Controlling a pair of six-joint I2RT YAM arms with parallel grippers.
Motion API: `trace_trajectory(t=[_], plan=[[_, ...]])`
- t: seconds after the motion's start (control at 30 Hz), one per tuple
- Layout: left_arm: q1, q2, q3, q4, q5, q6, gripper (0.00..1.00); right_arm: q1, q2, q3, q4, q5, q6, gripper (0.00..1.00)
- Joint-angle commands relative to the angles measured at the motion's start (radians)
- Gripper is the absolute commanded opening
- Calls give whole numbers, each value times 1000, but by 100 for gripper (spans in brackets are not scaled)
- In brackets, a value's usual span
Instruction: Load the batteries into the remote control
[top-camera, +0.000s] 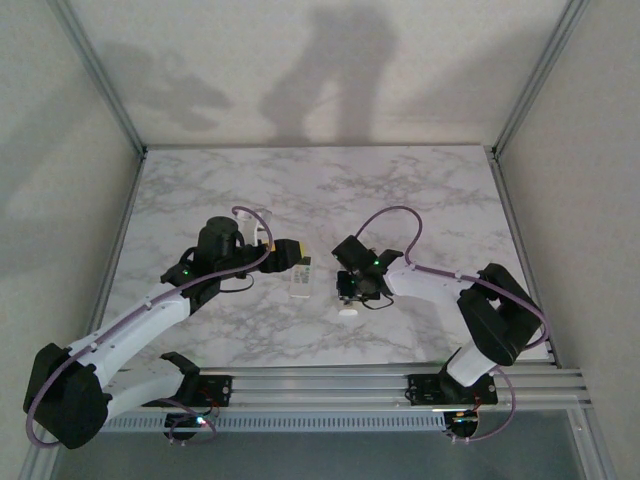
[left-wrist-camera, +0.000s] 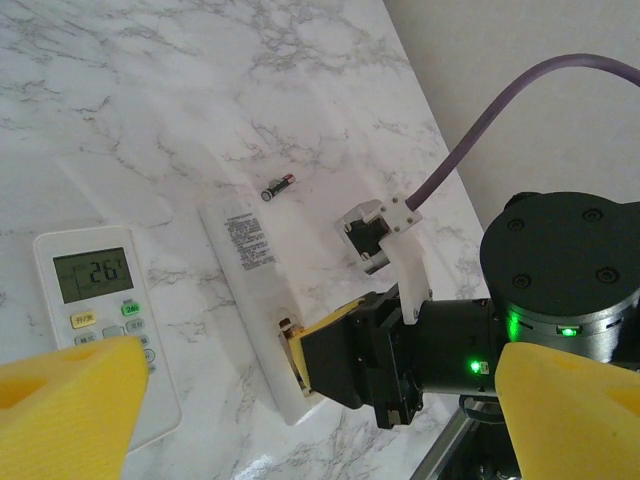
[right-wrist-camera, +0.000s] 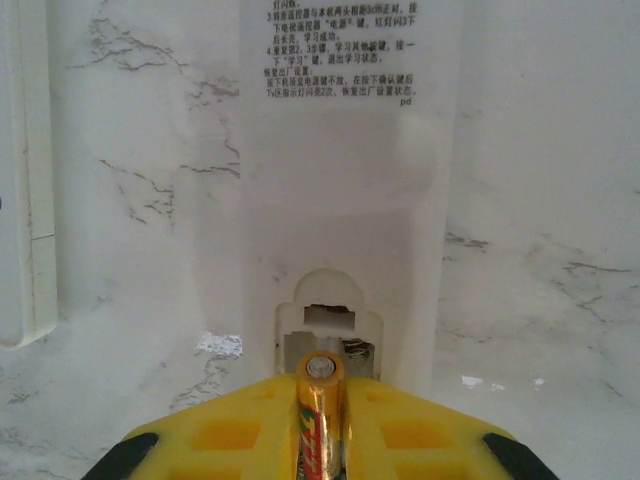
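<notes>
The remote control (left-wrist-camera: 250, 270) lies face down on the marble table, its printed label up and its battery bay (right-wrist-camera: 325, 335) open at the near end. My right gripper (right-wrist-camera: 320, 440) is shut on a battery (right-wrist-camera: 322, 410), whose metal tip sits at the mouth of that bay. In the top view the right gripper (top-camera: 348, 290) covers most of the remote control (top-camera: 348, 313). Another battery (left-wrist-camera: 279, 186) lies loose on the table beside the remote's far end. My left gripper (left-wrist-camera: 320, 400) hovers open above the table with nothing between its yellow fingers (left-wrist-camera: 70, 400).
A shorter white remote with a lit display (left-wrist-camera: 95, 310) lies just left of the slim one, also seen from above (top-camera: 301, 283). The right arm's wrist (left-wrist-camera: 560, 290) and cable (left-wrist-camera: 500, 120) are close to my left gripper. The wall rises at the table's right edge.
</notes>
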Motion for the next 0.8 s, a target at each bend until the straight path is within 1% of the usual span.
trace_trajectory(t=[0.0,0.2,0.3,0.43,0.63,0.77], plan=[[7,-13,-2,3,12,19,90,17,12,29,-39,18,27,20],[7,-8,-10,17,18,10,90,21,49,39,-21,5,63,21],[7,-16,-10,9,13,12,90,23,65,61,-50,5,77,21],[7,-15,-13,10,12,14,90,24,46,78,-72,9,97,21],[7,-13,-19,21,18,8,91,23,-4,112,-126,42,91,28],[7,-11,-16,18,17,8,91,22,-15,141,-158,91,77,29]])
